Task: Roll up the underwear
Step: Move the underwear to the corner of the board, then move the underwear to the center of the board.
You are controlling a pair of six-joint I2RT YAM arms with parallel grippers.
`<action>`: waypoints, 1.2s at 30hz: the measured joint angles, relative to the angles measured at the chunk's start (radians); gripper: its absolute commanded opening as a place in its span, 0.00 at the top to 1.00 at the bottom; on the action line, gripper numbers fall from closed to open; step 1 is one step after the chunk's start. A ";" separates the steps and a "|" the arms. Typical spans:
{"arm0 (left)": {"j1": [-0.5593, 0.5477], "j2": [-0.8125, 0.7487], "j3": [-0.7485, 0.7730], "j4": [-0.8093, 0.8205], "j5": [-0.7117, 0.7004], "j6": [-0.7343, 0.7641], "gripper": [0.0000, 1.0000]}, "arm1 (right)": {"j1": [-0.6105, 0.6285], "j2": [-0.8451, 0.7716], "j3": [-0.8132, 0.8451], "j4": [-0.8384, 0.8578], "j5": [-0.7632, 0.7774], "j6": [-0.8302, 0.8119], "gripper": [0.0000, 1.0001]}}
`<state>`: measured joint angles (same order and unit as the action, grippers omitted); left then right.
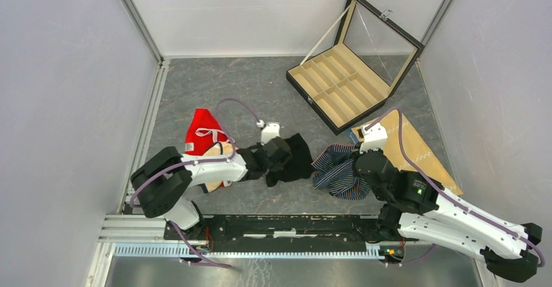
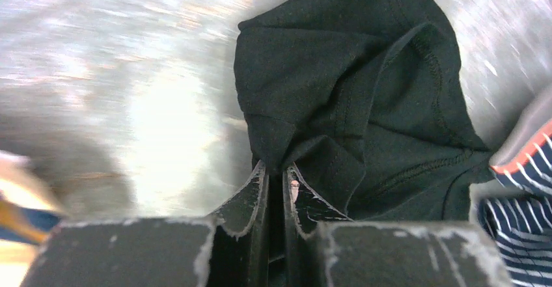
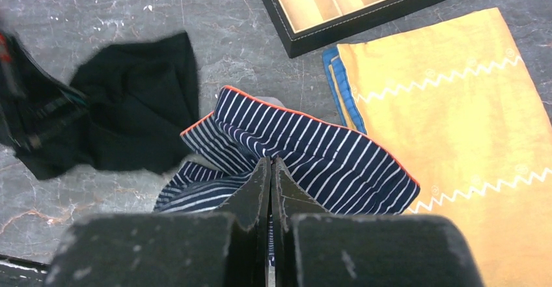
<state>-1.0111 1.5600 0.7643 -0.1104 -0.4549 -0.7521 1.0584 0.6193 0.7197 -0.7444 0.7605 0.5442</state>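
Observation:
The black underwear [image 1: 296, 158] lies crumpled at the table's middle; my left gripper [image 1: 278, 153] is shut on its near edge, the fabric pinched between the jaws in the left wrist view [image 2: 351, 85]. The navy striped underwear [image 1: 337, 170] with an orange trim lies just right of it; my right gripper [image 1: 362, 164] is shut on a fold of it, stripes showing between the jaws in the right wrist view [image 3: 306, 150]. The black pair also shows at the left of the right wrist view [image 3: 130, 118]. The left wrist view is motion-blurred.
An open black box [image 1: 338, 85] with tan compartments stands at the back right. A tan cloth with white zigzag stitching [image 1: 416, 150] lies under my right arm. A red cloth [image 1: 202, 131] lies left, behind my left arm. Grey walls enclose the table.

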 measured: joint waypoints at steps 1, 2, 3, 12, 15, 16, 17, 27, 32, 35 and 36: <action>0.030 -0.013 -0.005 -0.016 -0.006 -0.002 0.95 | 0.000 0.002 -0.006 0.003 -0.002 0.000 1.00; 0.076 -0.038 -0.018 -0.029 -0.008 -0.006 0.95 | 0.000 0.004 -0.012 0.006 -0.006 0.000 1.00; 0.121 -0.062 -0.033 -0.036 -0.006 -0.012 0.95 | 0.000 0.005 -0.017 0.010 -0.010 -0.001 1.00; 0.534 -0.301 -0.161 -0.187 -0.149 -0.130 0.95 | 0.000 0.048 -0.029 0.073 -0.055 -0.022 1.00; 0.655 -0.311 -0.163 -0.222 -0.212 -0.182 0.92 | 0.000 0.087 -0.028 0.100 -0.086 -0.038 1.00; 0.697 -0.311 -0.163 -0.227 -0.226 -0.195 0.89 | 0.000 0.104 -0.026 0.106 -0.099 -0.047 1.00; 0.748 -0.311 -0.162 -0.236 -0.238 -0.207 0.82 | 0.000 0.118 -0.023 0.110 -0.109 -0.054 1.00; 0.894 -0.348 -0.086 -0.204 -0.126 -0.170 0.18 | 0.000 0.203 0.036 0.253 -0.260 -0.171 1.00; 0.855 -0.467 -0.092 -0.163 -0.003 -0.134 0.07 | 0.000 0.317 0.187 0.348 -0.348 -0.233 1.00; 0.824 -0.547 -0.093 -0.162 0.045 -0.125 0.03 | 0.000 0.358 0.266 0.424 -0.377 -0.258 1.00; 0.816 -0.570 -0.093 -0.164 0.055 -0.124 0.03 | 0.000 0.358 0.273 0.449 -0.380 -0.261 1.00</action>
<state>-0.1955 0.9897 0.6712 -0.2741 -0.4004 -0.8761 1.0584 0.9771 0.9924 -0.2955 0.3801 0.2829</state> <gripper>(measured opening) 0.954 0.006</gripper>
